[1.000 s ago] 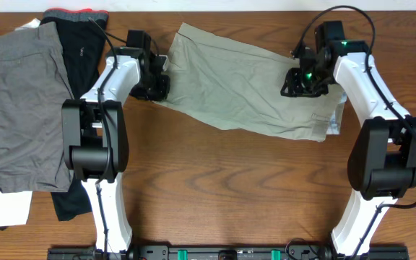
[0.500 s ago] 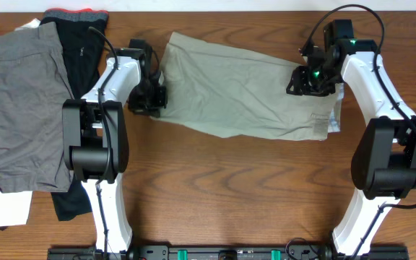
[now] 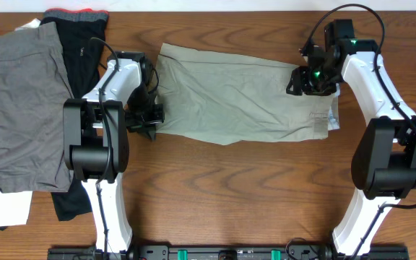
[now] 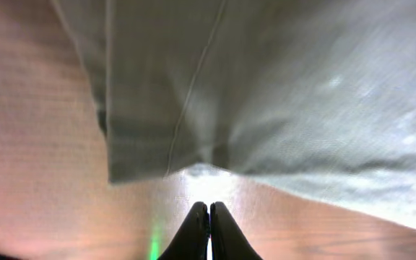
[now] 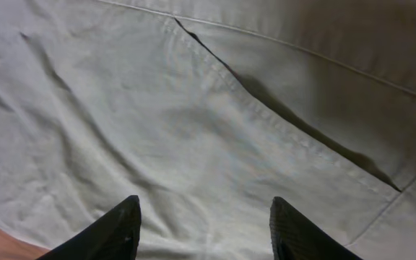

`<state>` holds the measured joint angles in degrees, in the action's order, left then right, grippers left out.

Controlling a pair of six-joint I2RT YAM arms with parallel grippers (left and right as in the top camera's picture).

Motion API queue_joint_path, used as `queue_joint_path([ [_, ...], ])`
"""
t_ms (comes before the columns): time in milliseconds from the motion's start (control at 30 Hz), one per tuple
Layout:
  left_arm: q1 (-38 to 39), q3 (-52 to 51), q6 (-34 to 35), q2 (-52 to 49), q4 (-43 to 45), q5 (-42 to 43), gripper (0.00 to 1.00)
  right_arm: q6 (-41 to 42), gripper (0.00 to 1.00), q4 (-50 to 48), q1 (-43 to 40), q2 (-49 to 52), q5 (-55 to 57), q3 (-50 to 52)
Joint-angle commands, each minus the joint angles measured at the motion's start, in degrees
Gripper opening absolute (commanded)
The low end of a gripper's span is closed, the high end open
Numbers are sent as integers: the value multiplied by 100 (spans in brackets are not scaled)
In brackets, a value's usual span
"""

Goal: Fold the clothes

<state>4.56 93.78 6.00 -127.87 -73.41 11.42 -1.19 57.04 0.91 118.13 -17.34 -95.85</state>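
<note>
The clothes, a pair of khaki-beige shorts [image 3: 237, 94], lie flat across the middle of the table with the waistband end to the right. My left gripper [image 3: 150, 119] is at the shorts' near-left corner. In the left wrist view its jaws [image 4: 209, 207] are shut and empty over bare wood, just short of the cloth's hem [image 4: 266, 87]. My right gripper [image 3: 303, 79] hovers over the right part of the shorts. In the right wrist view it [image 5: 204, 213] stands open above a pocket seam [image 5: 266, 94], and nothing is held.
Darker grey shorts [image 3: 20, 101] lie at the far left. A black garment with a red waistband [image 3: 78, 40] lies beside them, and white cloth [image 3: 2, 209] sticks out below. Both arm bases stand at the table's front edge [image 3: 230, 249].
The shorts have shifted left and now lie squarer and flatter. My left gripper slid toward the front along their left edge. The right gripper's jaws have opened wider in place.
</note>
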Motion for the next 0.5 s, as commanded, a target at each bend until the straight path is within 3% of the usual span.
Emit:
queue_joint_path([
  [0, -9, -39, 96, -136, -140, -33, 6, -129, 57, 22, -31, 17, 223, -111],
  [200, -9, -37, 13, 74, 111, -190, 6, -234, 58, -24, -31, 17, 236, -111],
  [400, -9, -22, -192, 1078, 955, -208, 6, -236, 60, -90, -37, 17, 234, -111],
  [433, -9, -22, -260, 1268, 1180, -205, 10, -236, 60, -103, -37, 17, 232, -111],
  [467, -9, -22, -356, 1458, 1495, -205, 27, -234, 60, -109, -37, 17, 232, -111],
])
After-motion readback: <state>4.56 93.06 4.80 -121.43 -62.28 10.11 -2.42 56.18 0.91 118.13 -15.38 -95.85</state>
